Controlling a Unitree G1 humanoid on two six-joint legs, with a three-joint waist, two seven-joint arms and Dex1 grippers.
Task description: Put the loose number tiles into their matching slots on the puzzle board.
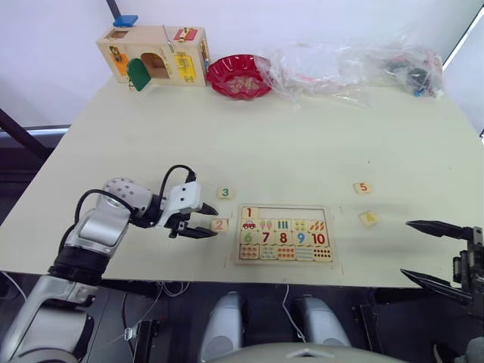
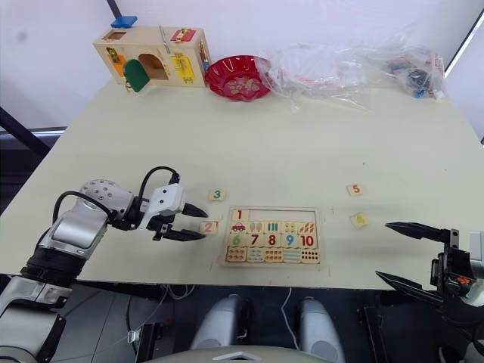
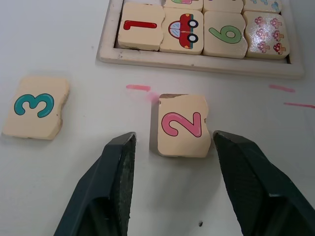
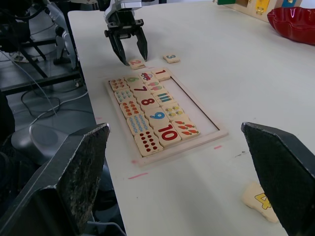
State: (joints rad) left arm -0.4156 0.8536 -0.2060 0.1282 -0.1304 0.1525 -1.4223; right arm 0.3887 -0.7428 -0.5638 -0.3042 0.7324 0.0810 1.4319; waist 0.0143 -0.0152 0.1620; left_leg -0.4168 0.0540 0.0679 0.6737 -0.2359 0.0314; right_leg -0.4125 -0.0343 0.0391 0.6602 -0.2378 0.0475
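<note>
Left hand [image 3: 170, 147] half open, straddling tile 2 [image 3: 180, 125] on the tabletop [image 1: 302, 144], just left of the puzzle board [image 1: 285, 234]. Grasp step: next, close, lift, carry to the empty top-row slots [image 1: 291, 214] beside tile 1 [image 1: 249, 213]. Right hand [image 1: 427, 253] spread, idle.

A flat rectangular pale-wood puzzle board [image 1: 285, 234] lies near the front edge of the desk, its top-row recessed strip [image 1: 299, 213] holding only a red "1" tile [image 1: 249, 213] at the left end. Loose pale-wood tiles lie around it: a pink "2" [image 3: 180, 125] just beside its left edge, a teal "3" [image 3: 34, 106] behind the "2", an orange "5" [image 1: 362, 187] and a yellow "4" [image 1: 368, 218] to its right.
</note>
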